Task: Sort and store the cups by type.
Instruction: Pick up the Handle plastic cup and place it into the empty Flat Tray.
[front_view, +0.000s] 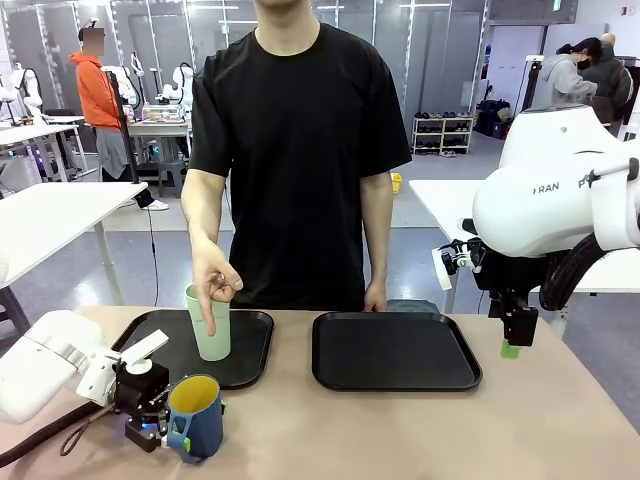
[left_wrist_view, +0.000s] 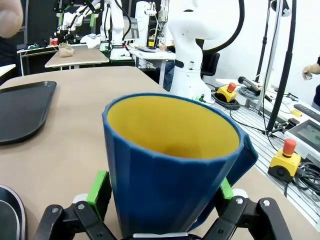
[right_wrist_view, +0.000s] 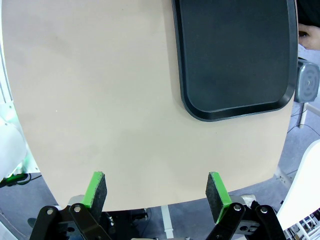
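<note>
One cup, the mint-green tumbler (front_view: 222, 342), is standing in the front view on the left black tray (front_view: 255, 362) under the person's hand (front_view: 213, 283). The blue mug (front_view: 195, 412) is sitting unsorted near the front edge of the table (front_view: 400, 440).

Left wrist view: the left gripper (left_wrist_view: 161, 194) is straddling the mug, jaws spread.

Right wrist view: the right gripper (right_wrist_view: 157, 192) is hanging spread and empty near the bare right tray (right_wrist_view: 235, 55).

Right arm (front_view: 560, 190), white shell, front view: dark capital letters "RAN" legible. A stroke ahead of them is cut short by the curve of the casing. Further right on the same arm, a lone "P" near the picture edge, the rest hidden behind a white bracket.

Screen (left_wrist_view: 309, 136), right edge of left wrist view: content too small to read.

Right wrist view: no legible print.
</note>
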